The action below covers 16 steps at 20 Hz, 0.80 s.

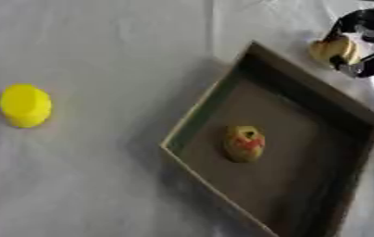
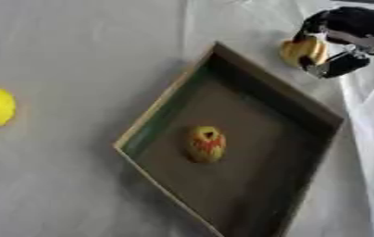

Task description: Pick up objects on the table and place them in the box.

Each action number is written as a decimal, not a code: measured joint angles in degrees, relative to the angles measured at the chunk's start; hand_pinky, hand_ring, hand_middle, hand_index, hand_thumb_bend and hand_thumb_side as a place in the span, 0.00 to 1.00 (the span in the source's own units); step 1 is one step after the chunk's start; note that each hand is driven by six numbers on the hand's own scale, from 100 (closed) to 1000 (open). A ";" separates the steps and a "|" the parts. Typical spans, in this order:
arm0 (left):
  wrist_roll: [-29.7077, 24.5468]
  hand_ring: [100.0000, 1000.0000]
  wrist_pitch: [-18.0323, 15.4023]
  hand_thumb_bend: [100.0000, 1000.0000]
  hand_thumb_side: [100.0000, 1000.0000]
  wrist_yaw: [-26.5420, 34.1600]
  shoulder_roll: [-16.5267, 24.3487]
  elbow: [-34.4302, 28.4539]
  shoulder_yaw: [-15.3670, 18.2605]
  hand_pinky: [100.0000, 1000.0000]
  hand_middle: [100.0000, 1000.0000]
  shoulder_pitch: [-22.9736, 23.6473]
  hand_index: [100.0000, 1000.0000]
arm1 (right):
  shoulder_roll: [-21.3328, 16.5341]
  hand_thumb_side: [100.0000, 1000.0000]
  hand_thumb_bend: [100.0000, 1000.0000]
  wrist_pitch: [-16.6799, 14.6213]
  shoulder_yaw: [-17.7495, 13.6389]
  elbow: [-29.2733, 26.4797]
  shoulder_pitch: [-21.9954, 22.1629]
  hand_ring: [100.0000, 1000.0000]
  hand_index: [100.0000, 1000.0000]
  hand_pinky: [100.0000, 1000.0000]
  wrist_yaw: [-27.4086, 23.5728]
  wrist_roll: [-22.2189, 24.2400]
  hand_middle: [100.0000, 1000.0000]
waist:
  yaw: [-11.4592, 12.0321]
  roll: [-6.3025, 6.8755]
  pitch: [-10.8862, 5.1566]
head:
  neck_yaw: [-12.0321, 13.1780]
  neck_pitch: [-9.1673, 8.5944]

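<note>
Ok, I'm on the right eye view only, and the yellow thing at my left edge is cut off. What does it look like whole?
Observer: The left eye view shows the whole yellow object: a rounded, stubby piece standing alone on the table.
Operator: Fine. My right robot hand is curled round the yellowish piece past the box. Anything left of that yellow object?
Observer: Only a strip of bare table shows between it and that view's left edge.

Both views are softly blurred and evenly, moderately lit, with no glare seen, a faint shadow cast beside the box (image 1: pixel 192 121) on the bench (image 1: pixel 101 176), and its inner walls left dark.
</note>
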 measured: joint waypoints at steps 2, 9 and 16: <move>-0.07 0.78 0.04 0.00 0.58 0.06 0.00 0.00 -0.02 0.80 0.74 0.00 0.83 | 0.00 0.18 0.00 0.92 0.01 -1.01 0.00 0.66 0.29 0.67 -1.86 -1.83 0.21 | 0.04 -0.02 -0.17 | -0.01 0.02; -0.22 0.78 0.15 0.00 0.57 0.32 0.03 0.00 -0.29 0.80 0.74 0.02 0.83 | -0.23 0.16 0.00 1.90 0.77 -3.38 1.39 0.66 0.28 0.67 -7.79 -7.47 0.20 | 0.16 -0.14 -1.89 | 0.00 0.78; -0.11 0.78 0.15 0.00 0.57 0.55 0.76 0.00 -0.29 0.80 0.74 1.04 0.83 | -3.67 0.12 0.00 -0.91 1.24 -11.06 4.64 0.64 0.28 0.68 -12.48 -10.64 0.21 | -1.18 0.11 -4.97 | 0.55 2.74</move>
